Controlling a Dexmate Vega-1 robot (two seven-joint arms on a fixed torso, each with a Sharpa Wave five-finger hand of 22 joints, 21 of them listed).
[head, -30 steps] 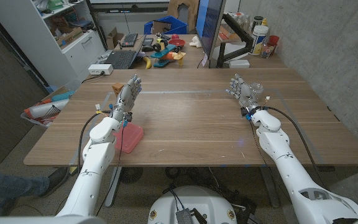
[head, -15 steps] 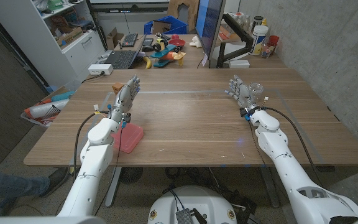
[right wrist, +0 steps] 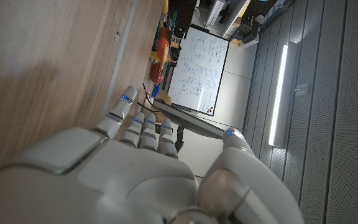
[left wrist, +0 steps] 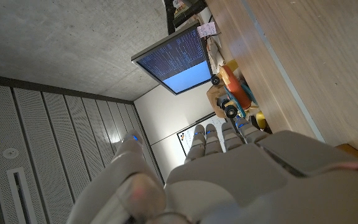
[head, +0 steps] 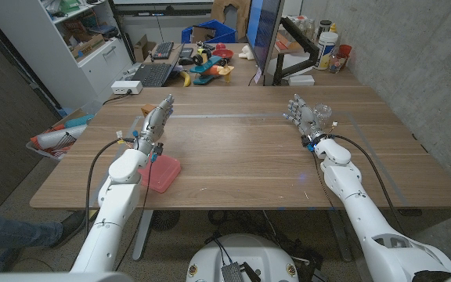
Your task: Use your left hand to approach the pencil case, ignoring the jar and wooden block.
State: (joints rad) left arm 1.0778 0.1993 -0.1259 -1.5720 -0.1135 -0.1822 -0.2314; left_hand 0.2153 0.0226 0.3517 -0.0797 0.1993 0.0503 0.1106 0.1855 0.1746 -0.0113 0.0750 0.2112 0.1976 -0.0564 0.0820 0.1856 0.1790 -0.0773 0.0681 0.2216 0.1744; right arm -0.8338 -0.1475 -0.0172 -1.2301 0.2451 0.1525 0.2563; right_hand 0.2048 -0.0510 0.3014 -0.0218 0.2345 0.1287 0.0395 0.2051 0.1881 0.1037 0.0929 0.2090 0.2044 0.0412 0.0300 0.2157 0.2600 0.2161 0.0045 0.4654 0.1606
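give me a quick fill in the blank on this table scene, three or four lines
1. The pencil case lying by the left forearm is ____ in colour.
2. The left hand holds ____.
3. The table top is made of ____.
4. The clear jar stands beside the ____ hand.

Missing words: pink; nothing; wood; right

Head camera overhead, wrist cameras close — table [head: 249, 157] shared

Beyond my wooden table [head: 241, 157]: a monitor [head: 263, 35], a laptop [head: 152, 74], blue bins [head: 208, 33] and scattered toys [head: 210, 66].
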